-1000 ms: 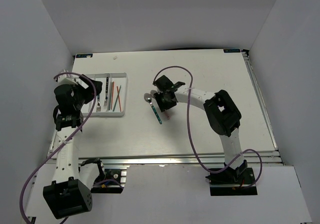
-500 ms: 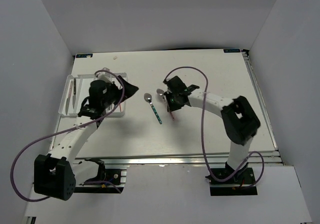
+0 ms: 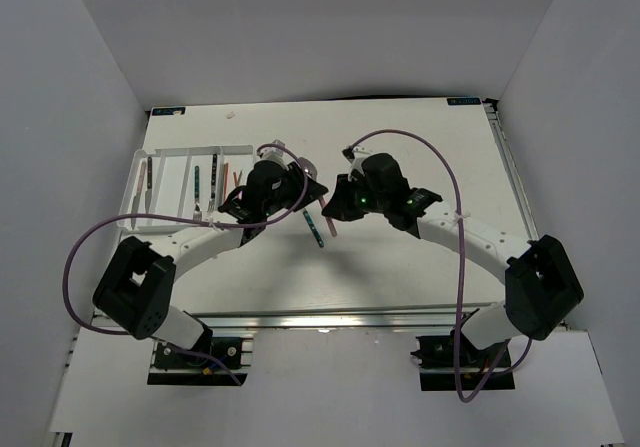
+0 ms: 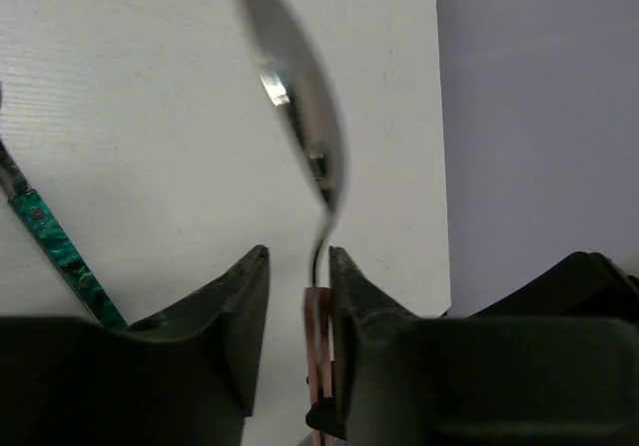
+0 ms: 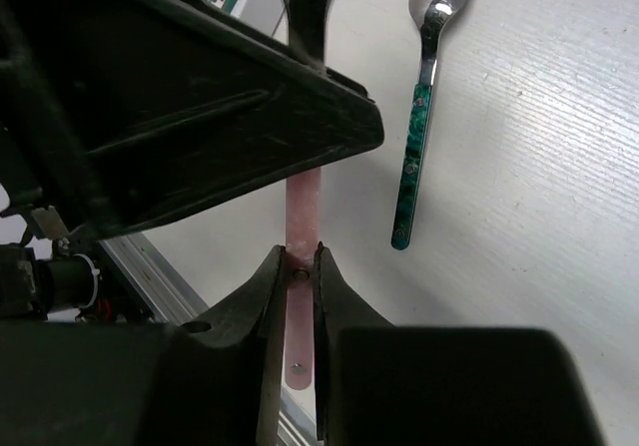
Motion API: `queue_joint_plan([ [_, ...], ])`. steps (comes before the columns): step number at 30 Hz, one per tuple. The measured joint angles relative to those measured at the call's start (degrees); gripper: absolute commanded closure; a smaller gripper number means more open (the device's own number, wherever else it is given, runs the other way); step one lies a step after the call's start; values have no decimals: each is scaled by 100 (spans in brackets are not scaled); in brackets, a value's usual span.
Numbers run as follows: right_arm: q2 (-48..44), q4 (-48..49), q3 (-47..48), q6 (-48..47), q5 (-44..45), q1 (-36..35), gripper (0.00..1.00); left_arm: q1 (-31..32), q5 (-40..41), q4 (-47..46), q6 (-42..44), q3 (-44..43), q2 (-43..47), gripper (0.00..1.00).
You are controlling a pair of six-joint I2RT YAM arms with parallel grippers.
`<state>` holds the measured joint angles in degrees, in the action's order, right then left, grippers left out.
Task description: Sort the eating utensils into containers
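My right gripper (image 5: 300, 263) is clamped on the flat end of the pink spoon (image 5: 303, 202), holding it up off the table (image 3: 400, 147). My left gripper (image 4: 298, 266) has come in from the other side, with a jaw on either side of that spoon's thin neck. The neck lies against one finger and there is a clear gap to the other, so that gripper stands apart and grips nothing. The two grippers almost touch over the middle of the table, and I judge this to be a handover from right to left, not yet made.

Just beside them the teal spoon (image 3: 315, 229) lies flat on the table, untouched and well outside the tray (image 3: 170, 152).

The tray sits to my left, near the table's edge, and already holds part of the set. I see what look like knives (image 3: 146, 182) in its outer slot, a teal-handled piece that I take for a fork (image 3: 197, 195) further in, and red and green chopsticks (image 3: 232, 179) in the slot nearest my left arm. That arm hides the tray's near corner, so I cannot tell all that lies there.

By my reckoning most of the sorting is done. What is left in view is the two spoons: the pink one must pass to my left gripper and go into a slot, then the teal one must be picked up and follow
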<state>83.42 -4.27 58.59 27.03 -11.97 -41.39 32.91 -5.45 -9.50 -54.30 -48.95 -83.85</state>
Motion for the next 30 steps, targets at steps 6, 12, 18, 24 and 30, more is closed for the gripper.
queue_joint_plan([
  [6,-13,-7,0,26,-17,11,89,118,-98,-262,-116,-116,-197,100],
  [12,-203,46,-48,68,13,68,11,-225,129,1147,846,-1069,-546,100],
  [18,-990,-46,-553,4,129,767,11,-1875,1926,3639,2914,-3556,-1801,100],
  [24,-1283,-315,-922,-160,79,999,11,-3119,3893,4295,4857,-4172,-2568,100],
  [30,-1698,-529,-1241,-348,-68,999,11,-3377,4937,3180,6651,-3344,-2535,100],
])
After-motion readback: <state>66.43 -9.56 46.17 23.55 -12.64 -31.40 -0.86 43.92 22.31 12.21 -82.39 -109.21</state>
